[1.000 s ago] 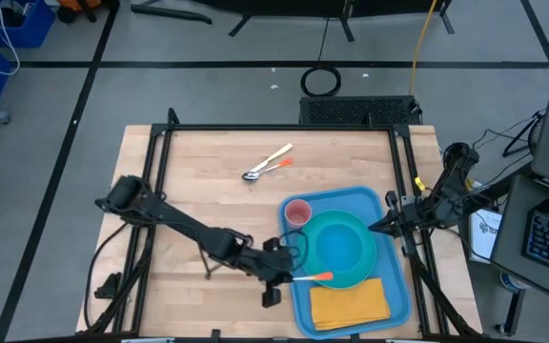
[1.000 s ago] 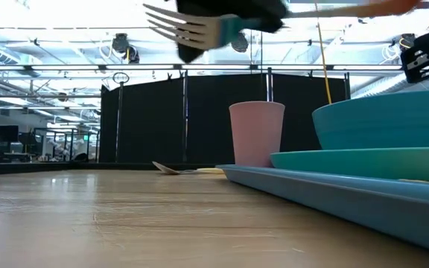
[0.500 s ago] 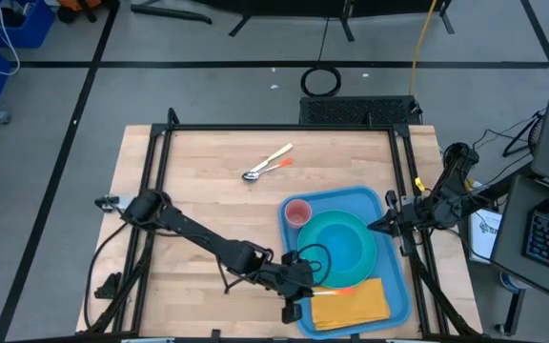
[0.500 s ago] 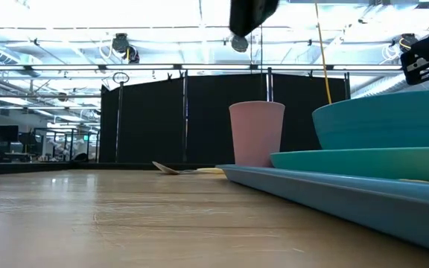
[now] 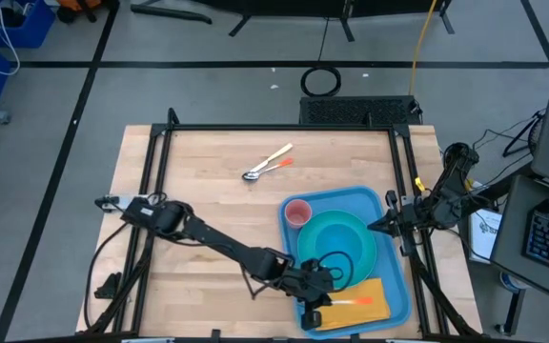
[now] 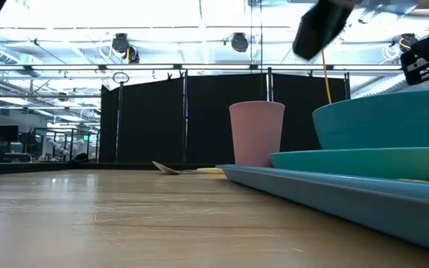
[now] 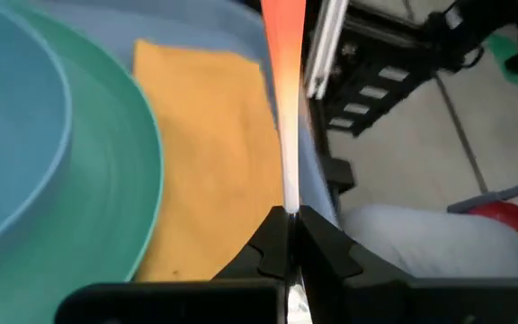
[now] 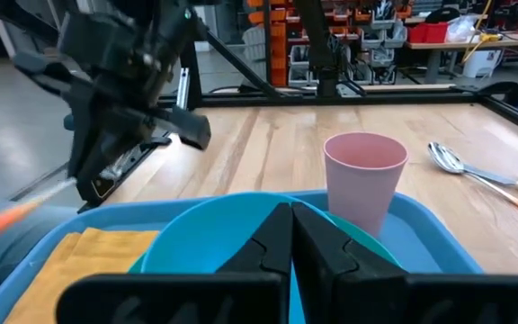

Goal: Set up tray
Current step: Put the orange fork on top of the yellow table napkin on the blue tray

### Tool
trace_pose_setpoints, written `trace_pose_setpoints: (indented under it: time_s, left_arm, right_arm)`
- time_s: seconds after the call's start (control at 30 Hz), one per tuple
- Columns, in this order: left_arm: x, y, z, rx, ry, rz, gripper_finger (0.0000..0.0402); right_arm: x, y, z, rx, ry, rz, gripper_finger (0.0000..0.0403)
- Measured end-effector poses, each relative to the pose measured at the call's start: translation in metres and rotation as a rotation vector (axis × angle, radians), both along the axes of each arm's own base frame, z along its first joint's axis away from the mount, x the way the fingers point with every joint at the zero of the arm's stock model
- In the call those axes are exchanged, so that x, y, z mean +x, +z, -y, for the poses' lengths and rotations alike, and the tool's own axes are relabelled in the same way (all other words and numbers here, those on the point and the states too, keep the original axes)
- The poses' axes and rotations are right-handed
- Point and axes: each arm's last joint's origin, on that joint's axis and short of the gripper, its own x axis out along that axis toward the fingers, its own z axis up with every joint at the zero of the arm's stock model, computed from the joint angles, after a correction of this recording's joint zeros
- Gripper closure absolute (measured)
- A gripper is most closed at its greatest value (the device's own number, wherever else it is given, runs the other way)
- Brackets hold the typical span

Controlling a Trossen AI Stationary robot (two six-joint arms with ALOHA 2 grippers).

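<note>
wooden table (image 5: 208,191) inside a black frame, on a grey floor marked with dark lines; a large hall with ceiling lights shows beyond it in the low view. the blue tray (image 5: 396,286) lies at the table's right near corner. on it: a pink cup (image 5: 297,212), a turquoise plate (image 5: 336,243) carrying a blue bowl (image 8: 205,243), and a yellow-orange napkin (image 5: 375,307) at the near end.

left gripper (image 5: 320,303) is reached across the table to the tray's near left edge, just over the napkin's left end. its fingers are closed tight on a fork (image 7: 286,108) with an orange handle; the handle projects ahead of the gripper over the napkin, with the plate just beside it. whether the fork touches the napkin cannot be told.

right gripper (image 5: 372,227) waits at the tray's right edge, fingers pressed together, empty, facing the bowl and cup.

two utensils (image 5: 267,163) lie on bare wood, well apart from both grippers, beyond the tray.
</note>
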Motion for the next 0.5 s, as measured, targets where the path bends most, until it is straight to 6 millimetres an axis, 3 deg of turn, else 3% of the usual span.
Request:
trace_pose_setpoints:
  time_s: [0.2, 0.5]
  left_arm:
    - [0.014, -0.009, 0.005, -0.027, 0.023, 0.022, 0.0391]
    - [0.026, -0.037, 0.019, -0.049, 0.037, 0.002, 0.0391]
  right_arm:
    - [0.000, -0.001, 0.000, -0.007, 0.000, -0.005, 0.0403]
    - [0.002, -0.014, -0.003, -0.029, -0.001, -0.021, 0.0403]
